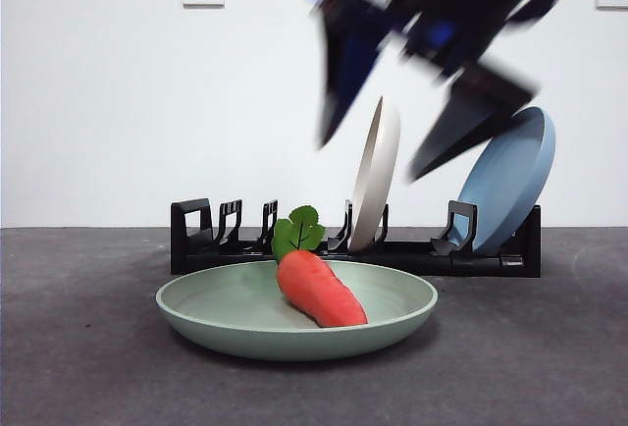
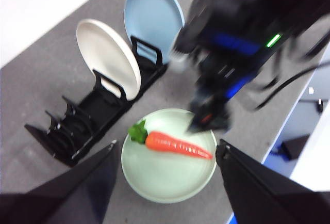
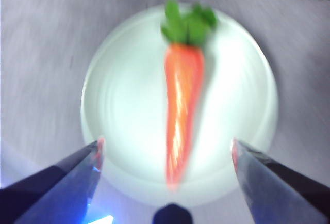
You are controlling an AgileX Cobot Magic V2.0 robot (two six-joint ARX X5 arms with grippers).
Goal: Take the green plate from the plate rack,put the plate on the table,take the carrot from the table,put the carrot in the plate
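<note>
The orange carrot (image 1: pixel 319 289) lies in the pale green plate (image 1: pixel 196 323), which sits flat on the dark grey table (image 1: pixel 78 347) in front of the black plate rack (image 1: pixel 226 239). My right gripper (image 1: pixel 373 156) hangs open and empty above the plate, blurred. Its wrist view shows the carrot (image 3: pixel 183 90) on the plate (image 3: pixel 124 100) between the open jaws (image 3: pixel 166 141). My left gripper (image 2: pixel 168 143) is open and empty, high above the scene. Its view shows the plate (image 2: pixel 165 182), the carrot (image 2: pixel 175 144), the rack (image 2: pixel 82 126) and the right gripper (image 2: pixel 206 121).
A cream-white plate (image 1: pixel 378 176) and a light blue plate (image 1: pixel 510 190) stand upright in the rack's right half. They also show in the left wrist view as cream (image 2: pixel 105 53) and blue (image 2: pixel 152 15). A white wall stands behind the rack.
</note>
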